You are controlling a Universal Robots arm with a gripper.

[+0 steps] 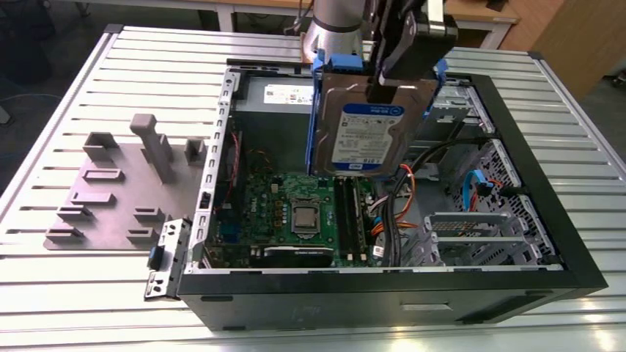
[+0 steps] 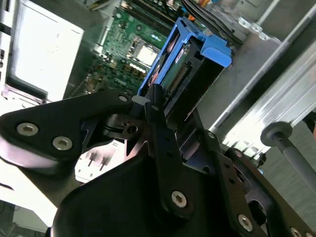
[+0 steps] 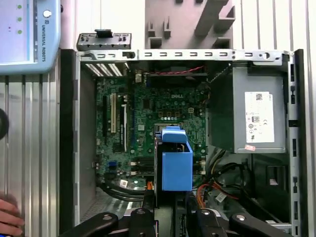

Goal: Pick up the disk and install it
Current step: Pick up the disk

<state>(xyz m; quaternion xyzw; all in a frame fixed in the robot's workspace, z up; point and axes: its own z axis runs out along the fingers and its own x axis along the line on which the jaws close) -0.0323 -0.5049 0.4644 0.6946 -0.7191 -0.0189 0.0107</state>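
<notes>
The disk (image 1: pixel 364 139), a silver hard drive with a white-and-blue label in a blue plastic carrier, hangs upright above the open computer case (image 1: pixel 547 213). My gripper (image 1: pixel 389 86) is shut on its upper end, one black finger crossing the label side. In the second wrist view the fingers (image 2: pixel 154 106) clamp the disk (image 2: pixel 180 74) edge-on, its connector end facing the camera. In the first wrist view the carrier's blue end (image 3: pixel 176 168) sticks out from the gripper (image 3: pixel 170 210) over the motherboard (image 3: pixel 148 123).
Inside the case are the green motherboard (image 1: pixel 293 213), a grey metal box with a white sticker (image 3: pixel 249 116), orange and blue cables (image 1: pixel 406 187) and a metal drive cage (image 1: pixel 479 235). A grey fixture plate (image 1: pixel 108 191) lies on the slatted table. A hand (image 3: pixel 7 217) rests beside the case.
</notes>
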